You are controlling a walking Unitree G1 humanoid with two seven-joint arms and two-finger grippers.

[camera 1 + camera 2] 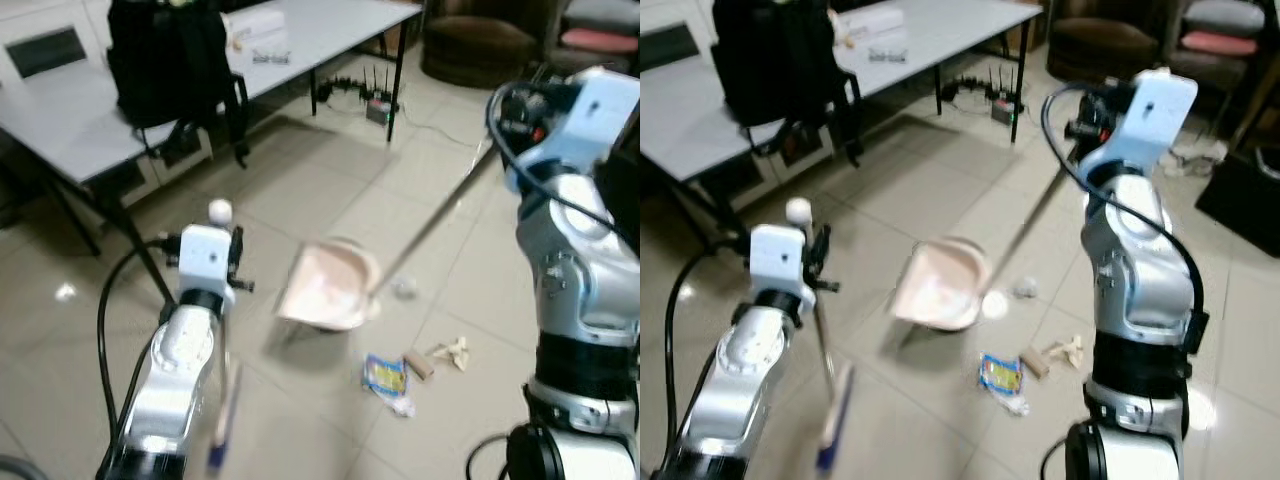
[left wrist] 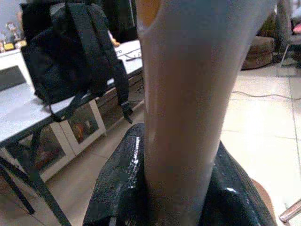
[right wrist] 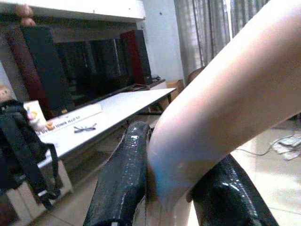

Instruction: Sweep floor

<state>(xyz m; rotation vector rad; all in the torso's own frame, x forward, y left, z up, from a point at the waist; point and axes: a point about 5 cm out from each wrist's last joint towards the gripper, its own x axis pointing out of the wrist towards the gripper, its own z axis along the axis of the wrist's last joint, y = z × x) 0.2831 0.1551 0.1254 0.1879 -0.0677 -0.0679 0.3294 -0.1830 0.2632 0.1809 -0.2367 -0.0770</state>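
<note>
The left arm (image 1: 175, 370) reaches forward low, its left gripper (image 2: 174, 188) clamped around a pale broom handle (image 2: 188, 94). The right arm (image 1: 575, 300) stands raised and bent, its right gripper (image 3: 174, 188) clasping the dustpan handle (image 3: 221, 108).

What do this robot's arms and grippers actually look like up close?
Both arms are silver-grey metal built from rounded segments with black joint bands. The left arm ends in a boxy white wrist block, and a thick black cable loops beside it. The right arm carries a pale blue-white block at its top, wrapped in black wiring. The fingers of each gripper are long, glossy and black.
</note>
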